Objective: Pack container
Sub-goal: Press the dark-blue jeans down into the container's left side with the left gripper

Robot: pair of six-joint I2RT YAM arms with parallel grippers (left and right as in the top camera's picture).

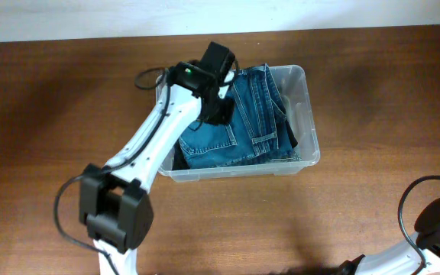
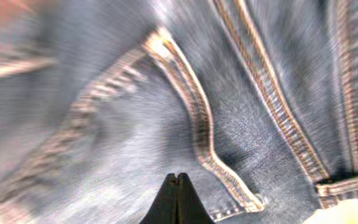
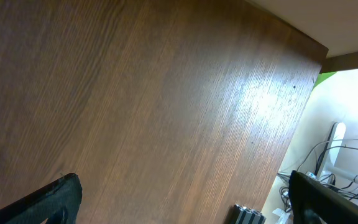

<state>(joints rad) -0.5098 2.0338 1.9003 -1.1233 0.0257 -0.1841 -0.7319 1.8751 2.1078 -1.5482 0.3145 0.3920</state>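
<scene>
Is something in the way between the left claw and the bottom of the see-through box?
Yes. Folded blue jeans fill the container, and the left gripper, shut, points down at the denim. So the jeans lie between it and the base. I cannot tell whether it touches them.

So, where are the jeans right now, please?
Overhead, the jeans lie inside the container, toward the far edge of the table, with the shut left gripper over them.
</scene>
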